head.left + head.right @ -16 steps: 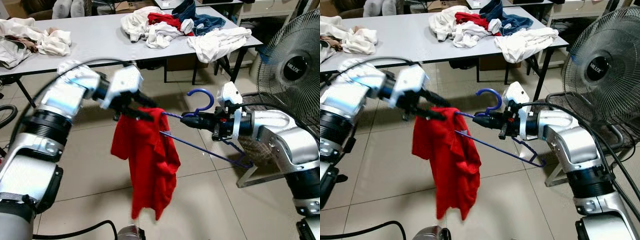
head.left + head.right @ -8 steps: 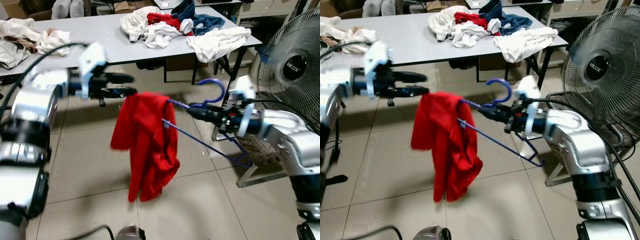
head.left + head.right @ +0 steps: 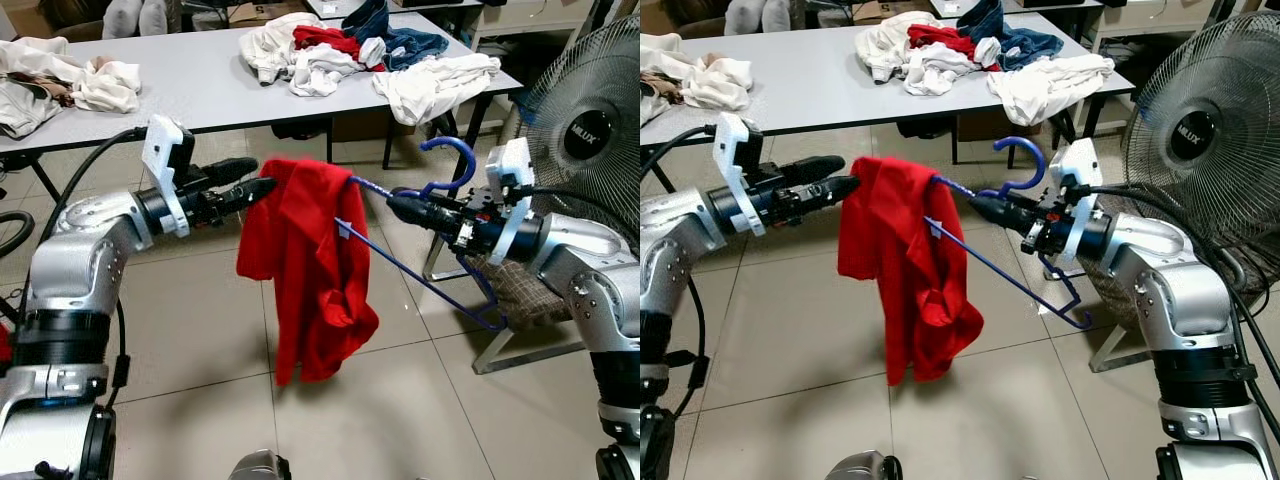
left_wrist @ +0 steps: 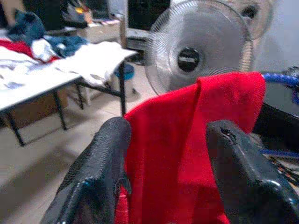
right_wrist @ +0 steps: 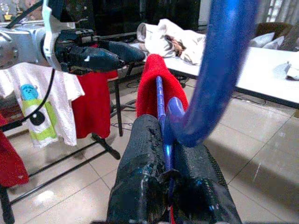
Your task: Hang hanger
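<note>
Right gripper (image 3: 400, 206): clamped on the neck of the blue hanger (image 3: 440, 255), just below the hook, which rises at 12 o'clock from the fingers. In the right wrist view the two black fingers (image 5: 140, 186) are pressed against the blue wire with no gap. The hanger's frame runs down toward 4 o'clock beneath the right forearm.

Left gripper (image 3: 248, 180): spread, holding nothing, its tips just beside the upper edge of the red shirt (image 3: 310, 270) at 9 o'clock. The left wrist view confirms the pads (image 4: 105, 158) stand apart with red cloth between them but not pinched.

Change noted: one second ago the left gripper was already open at the shirt's upper edge; it has since drawn back. The shirt now hangs from one arm of the hanger alone, draped lopsidedly.

Assessment: dressing of the hanger appears partial. The garment sits on one shoulder and could slide off. A rack with hung shirts (image 5: 60, 112) is visible in the right wrist view, the likely destination.
</note>
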`<state>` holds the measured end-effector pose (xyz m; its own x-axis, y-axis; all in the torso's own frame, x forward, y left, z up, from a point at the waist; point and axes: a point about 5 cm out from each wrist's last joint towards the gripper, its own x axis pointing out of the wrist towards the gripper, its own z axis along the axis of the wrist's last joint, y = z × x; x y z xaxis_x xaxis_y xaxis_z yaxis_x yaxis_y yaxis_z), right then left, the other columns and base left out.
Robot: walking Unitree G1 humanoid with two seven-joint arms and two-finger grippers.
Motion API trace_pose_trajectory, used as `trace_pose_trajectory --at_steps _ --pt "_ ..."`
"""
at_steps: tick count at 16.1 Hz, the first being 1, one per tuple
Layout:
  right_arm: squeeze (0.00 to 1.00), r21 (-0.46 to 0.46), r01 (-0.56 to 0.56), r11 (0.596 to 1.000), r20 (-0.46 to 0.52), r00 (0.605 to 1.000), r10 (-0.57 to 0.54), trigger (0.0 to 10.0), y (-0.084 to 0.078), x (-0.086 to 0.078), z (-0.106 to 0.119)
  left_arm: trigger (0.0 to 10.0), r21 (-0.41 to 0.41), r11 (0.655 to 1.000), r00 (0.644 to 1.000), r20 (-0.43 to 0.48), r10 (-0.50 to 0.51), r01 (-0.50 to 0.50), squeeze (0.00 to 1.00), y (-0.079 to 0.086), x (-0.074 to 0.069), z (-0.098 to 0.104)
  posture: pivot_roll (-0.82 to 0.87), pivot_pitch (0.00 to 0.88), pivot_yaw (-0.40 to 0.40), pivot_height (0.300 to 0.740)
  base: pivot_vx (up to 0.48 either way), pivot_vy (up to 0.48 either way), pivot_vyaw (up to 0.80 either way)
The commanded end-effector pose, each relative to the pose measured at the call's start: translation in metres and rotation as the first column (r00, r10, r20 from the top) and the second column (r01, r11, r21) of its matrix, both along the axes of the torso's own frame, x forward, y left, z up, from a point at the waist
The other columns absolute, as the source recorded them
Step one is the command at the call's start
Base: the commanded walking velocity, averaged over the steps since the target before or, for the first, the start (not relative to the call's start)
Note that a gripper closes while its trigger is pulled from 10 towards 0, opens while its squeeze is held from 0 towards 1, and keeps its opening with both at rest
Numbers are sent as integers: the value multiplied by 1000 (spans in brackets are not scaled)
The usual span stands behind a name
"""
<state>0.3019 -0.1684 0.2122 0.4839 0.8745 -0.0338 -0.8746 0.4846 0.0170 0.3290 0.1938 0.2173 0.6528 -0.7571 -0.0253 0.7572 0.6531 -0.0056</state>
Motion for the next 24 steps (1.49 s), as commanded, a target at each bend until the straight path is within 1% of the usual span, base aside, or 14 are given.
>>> trace_pose_trajectory --at_steps 1,2,4,5,7,10,11,12,13,14,15,18,20,24 --pt "0 31 -4 1000 38 999 3 0 -2 0 13 10000 0 1000 1000 -6 9 -9 435 -6 -4 -1 -8 0 74 740 0 0 0" --pt "0 31 -4 1000 38 999 2 0 -3 0 13 10000 -5 1000 1000 -21 8 -8 0 -11 -6 -3 -12 0 73 740 0 0 0" --pt "0 31 -2 1000 37 999 1 0 -4 0 13 10000 -109 994 999 -41 -21 16 0 -26 -11 -2 -13 0 73 740 0 0 0" --pt "0 32 -4 999 37 999 3 0 -4 0 13 10000 -159 987 999 -33 4 -9 0 -27 -8 0 -15 0 74 740 0 0 0" --pt "0 33 -4 999 36 999 3 0 -5 0 14 10000 -129 990 998 -34 46 -50 0 -26 -6 -1 -16 0 77 740 0 0 0" --pt "0 30 9 1000 34 999 -10 0 -6 1 13 10000 -216 976 997 -62 -55 41 0 -40 -16 2 -17 0 77 740 0 0 0" --pt "0 30 9 1000 34 999 -10 0 -6 2 13 10000 -197 979 996 -71 -60 45 0 -44 -18 -1 -16 0 76 740 0 0 0" --pt "0 30 7 1000 34 999 -8 0 -5 2 13 6588 -145 989 996 -78 -41 29 0 -47 -17 -8 -17 0 77 740 0 0 0" --pt "0 30 7 1000 34 999 -8 0 -5 2 14 6588 -131 991 996 -81 -35 24 0 -47 -17 -10 -17 0 77 740 0 0 0" --pt "0 30 5 1000 36 999 -6 0 -5 3 14 3294 -123 992 996 -87 -29 18 0 -48 -16 -12 -18 0 77 740 0 0 0" --pt "0 30 5 1000 36 999 -6 0 -5 3 15 0 -145 989 995 -92 -41 27 0 -50 -16 -11 -18 0 77 740 0 0 0" --pt "0 28 4 1000 40 999 -5 0 -5 4 16 0 -108 994 995 -99 21 -32 0 -49 -12 -14 -17 0 77 740 0 0 0" --pt "0 28 4 1000 41 999 -5 0 -5 4 16 0 -107 992 995 -88 54 -63 0 -46 -10 -13 -17 0 78 740 0 0 0" --pt "0 26 6 1000 41 999 -7 0 -6 5 17 0 -71 994 996 -45 82 -85 0 -43 -8 -12 -16 0 76 740 0 0 0"
